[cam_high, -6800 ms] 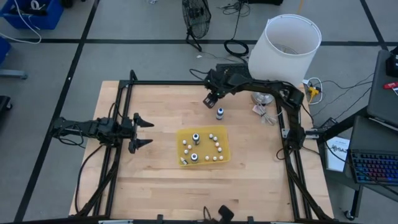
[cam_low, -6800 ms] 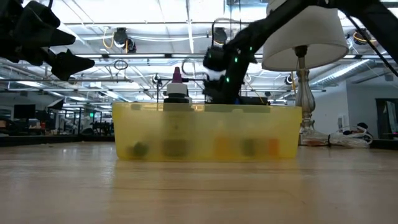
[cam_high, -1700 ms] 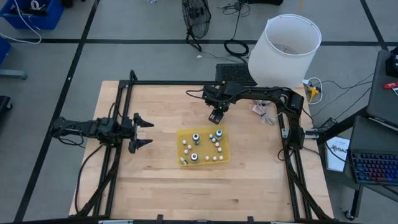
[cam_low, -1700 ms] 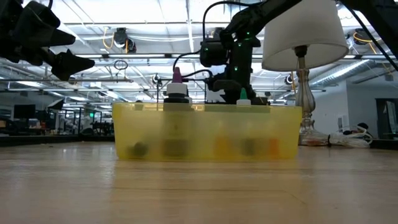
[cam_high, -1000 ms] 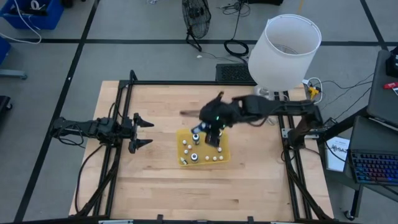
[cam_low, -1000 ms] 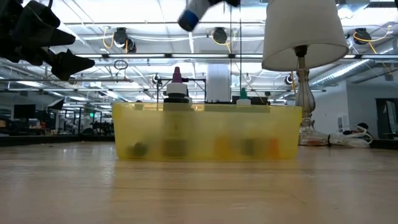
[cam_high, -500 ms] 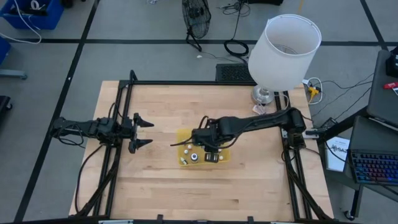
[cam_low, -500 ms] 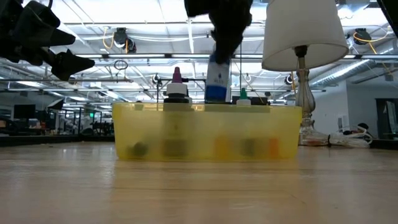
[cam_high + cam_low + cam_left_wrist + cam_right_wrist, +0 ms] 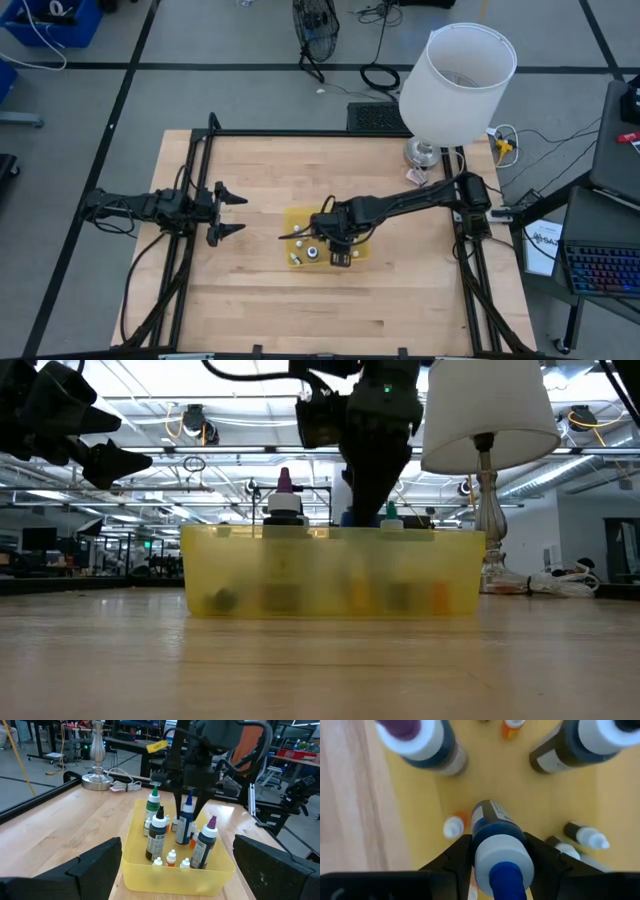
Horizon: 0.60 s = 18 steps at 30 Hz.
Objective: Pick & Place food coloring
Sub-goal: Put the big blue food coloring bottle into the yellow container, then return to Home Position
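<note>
While left jaws gape, right gripper clamps blue bottle mid-tray.

Overhead, table-level and both wrist cameras share the yellow tray.

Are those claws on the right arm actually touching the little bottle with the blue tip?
Touching. The right wrist view shows the right gripper with a finger pressed against each side of the blue-tipped bottle, no gap showing, above the yellow bin.
</note>
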Each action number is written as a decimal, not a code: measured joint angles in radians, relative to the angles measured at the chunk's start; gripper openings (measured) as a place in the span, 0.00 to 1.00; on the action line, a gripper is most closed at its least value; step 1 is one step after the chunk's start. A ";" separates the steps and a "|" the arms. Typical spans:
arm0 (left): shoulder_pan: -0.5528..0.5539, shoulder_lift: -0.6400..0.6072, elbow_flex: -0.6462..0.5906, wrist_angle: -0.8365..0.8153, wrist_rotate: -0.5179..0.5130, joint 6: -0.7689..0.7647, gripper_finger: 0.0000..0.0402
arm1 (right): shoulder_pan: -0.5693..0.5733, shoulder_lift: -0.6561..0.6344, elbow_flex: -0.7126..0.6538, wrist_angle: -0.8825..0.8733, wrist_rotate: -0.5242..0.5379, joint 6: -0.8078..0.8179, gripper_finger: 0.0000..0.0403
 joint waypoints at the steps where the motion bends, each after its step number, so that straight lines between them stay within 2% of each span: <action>1: 0.000 0.000 0.000 0.000 0.000 0.000 0.94 | -0.003 0.001 -0.011 0.014 -0.001 -0.002 0.33; 8: 0.000 0.000 0.000 0.000 0.000 0.000 0.94 | -0.011 0.001 -0.030 0.031 -0.002 -0.001 0.34; 14: 0.000 0.000 0.000 0.000 0.000 0.000 0.94 | -0.011 0.001 -0.030 0.069 -0.003 0.029 0.55; 18: 0.000 0.000 0.000 0.000 0.000 0.000 0.94 | -0.011 -0.007 -0.031 0.051 -0.003 0.049 0.62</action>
